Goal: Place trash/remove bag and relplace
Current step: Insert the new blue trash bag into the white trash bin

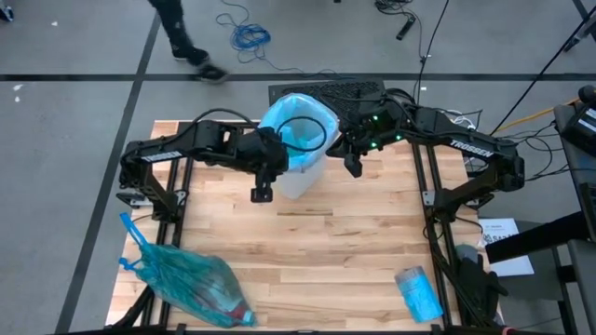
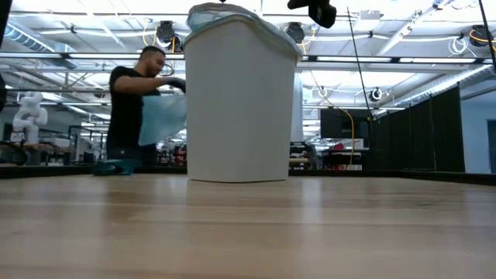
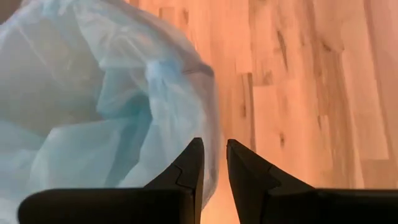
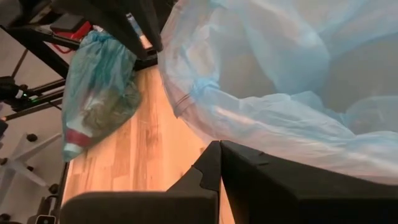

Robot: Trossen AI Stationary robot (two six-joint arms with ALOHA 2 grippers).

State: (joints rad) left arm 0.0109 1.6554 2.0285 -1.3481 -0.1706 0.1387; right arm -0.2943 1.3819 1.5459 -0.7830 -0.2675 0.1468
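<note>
A white bin (image 1: 300, 175) stands at the table's far middle, lined with a pale blue bag (image 1: 296, 126) whose edge is turned over the rim (image 2: 242, 17). My left gripper (image 3: 214, 163) hovers at the bin's near left side, pointing steeply down, fingers a narrow gap apart beside the bag's overhang (image 3: 186, 118). My right gripper (image 4: 219, 151) is shut, just off the rim's right side (image 1: 354, 167), above and clear of it in the low view (image 2: 316, 11). A tied teal bag (image 1: 191, 287) lies at the near left corner; trash shows through it, including a red-and-white bottle (image 4: 74, 142). My left gripper comes from above, slanting down along the bin's near left side. The bag's overhanging edge (image 3: 213, 134) runs down toward the gap between its fingers. I cannot tell whether the fingers touch the film.
A blue roll of bags (image 1: 418, 292) lies at the near right corner. Bare wood (image 1: 354, 242) stretches in front of the bin. Beyond the table's far edge a person (image 2: 132, 108) holds a pale blue bag. Cables lie on the floor behind.
</note>
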